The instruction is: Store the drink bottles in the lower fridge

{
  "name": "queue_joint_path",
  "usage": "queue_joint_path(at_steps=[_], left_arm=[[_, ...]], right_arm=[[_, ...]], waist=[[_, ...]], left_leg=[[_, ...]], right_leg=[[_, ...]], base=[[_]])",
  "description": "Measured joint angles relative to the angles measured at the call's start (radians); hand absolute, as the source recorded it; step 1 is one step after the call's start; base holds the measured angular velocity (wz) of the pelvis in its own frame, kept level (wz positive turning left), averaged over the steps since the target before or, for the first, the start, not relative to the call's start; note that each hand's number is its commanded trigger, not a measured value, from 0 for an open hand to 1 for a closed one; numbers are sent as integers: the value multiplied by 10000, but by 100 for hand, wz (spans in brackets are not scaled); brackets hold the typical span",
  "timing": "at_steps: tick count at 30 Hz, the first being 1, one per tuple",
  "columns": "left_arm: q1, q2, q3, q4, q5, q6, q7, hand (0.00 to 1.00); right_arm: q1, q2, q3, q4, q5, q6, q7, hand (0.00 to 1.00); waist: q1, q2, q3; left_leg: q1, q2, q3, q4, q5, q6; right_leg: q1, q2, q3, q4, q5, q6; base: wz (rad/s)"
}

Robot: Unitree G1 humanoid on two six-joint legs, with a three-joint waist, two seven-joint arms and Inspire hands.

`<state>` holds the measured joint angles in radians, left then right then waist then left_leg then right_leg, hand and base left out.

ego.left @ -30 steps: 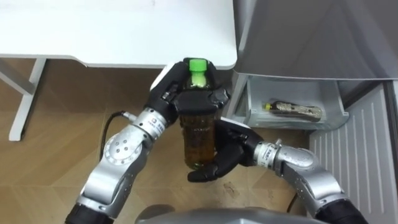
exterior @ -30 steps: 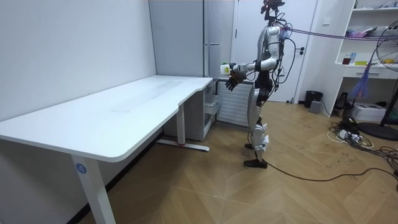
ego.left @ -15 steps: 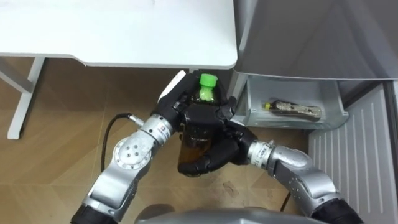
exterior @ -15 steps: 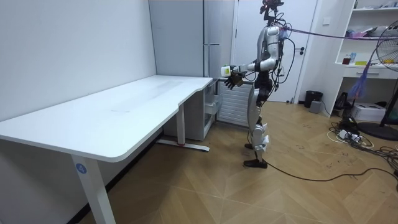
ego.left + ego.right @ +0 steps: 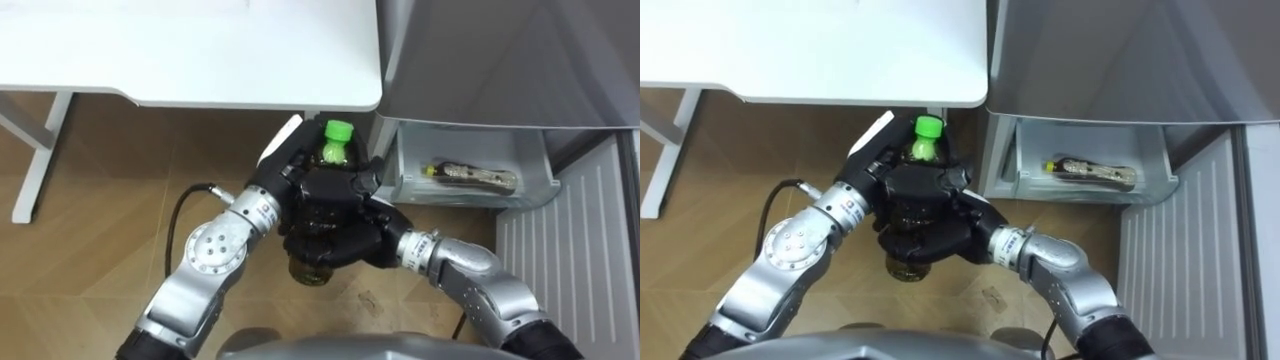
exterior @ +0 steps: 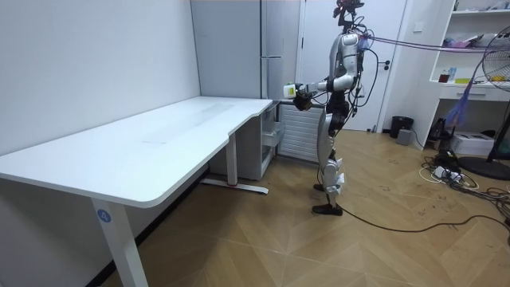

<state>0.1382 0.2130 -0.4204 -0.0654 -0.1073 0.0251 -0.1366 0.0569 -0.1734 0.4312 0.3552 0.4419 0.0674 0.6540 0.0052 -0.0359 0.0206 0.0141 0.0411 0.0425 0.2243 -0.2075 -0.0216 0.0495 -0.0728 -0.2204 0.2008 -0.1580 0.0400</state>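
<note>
The robot is standing at the end of the white counter [image 5: 190, 50], facing the grey fridge [image 5: 500, 60], whose lower drawer [image 5: 462, 196] is hanging open with 1 dark bottle [image 5: 470, 177] lying on its side inside. It is holding the green-capped bottle [image 5: 335, 150] upright in front of its chest, just left of the drawer. The left hand [image 5: 285, 182] is gripping the bottle's upper part, fingers curled round it. The right hand [image 5: 350, 220], which was lying open under the bottle 1 second ago, is now wrapping its fingers round the body, hiding most of the drink. The bottle is being held slightly lower than before.
</note>
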Motion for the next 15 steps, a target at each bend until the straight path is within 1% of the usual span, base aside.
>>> queue_joint_path(at_steps=[1,2,3,9,11,15], left_arm=[[0,-9,-27,-1,-9,-12,24,100],[-1,-10,-62,-1,1,-26,37,73],[0,-6,-65,0,13,-26,42,0],[-7,16,-105,1,-93,-23,113,0],[-8,-3,-119,1,-408,-18,117,0],[-8,-29,-127,4,-586,4,99,0]], right_arm=[[0,3,12,36,85,0,-19,100],[-1,1,57,105,221,0,-45,100],[-1,3,75,148,280,-1,-46,100],[-1,-26,120,199,421,-36,-110,100],[-4,-114,172,193,445,-36,-203,100],[-2,-237,190,182,464,-36,-212,100]], waist=[[0,0,0],[11,0,-1],[14,0,-1],[11,3,0],[30,20,-23],[69,37,-25]], left_leg=[[8,0,1,2,0,0],[25,0,3,5,0,0],[45,0,5,7,0,0],[57,2,40,-8,0,0],[-38,3,71,4,0,0],[-27,6,109,-5,0,0]], right_leg=[[0,0,1,0,0,0],[2,0,1,0,0,0],[3,0,3,0,0,0],[-36,2,17,1,0,0],[-152,2,37,14,0,0],[-175,6,97,16,0,0]], base=[[0],[0],[0],[0],[-4],[-3]])
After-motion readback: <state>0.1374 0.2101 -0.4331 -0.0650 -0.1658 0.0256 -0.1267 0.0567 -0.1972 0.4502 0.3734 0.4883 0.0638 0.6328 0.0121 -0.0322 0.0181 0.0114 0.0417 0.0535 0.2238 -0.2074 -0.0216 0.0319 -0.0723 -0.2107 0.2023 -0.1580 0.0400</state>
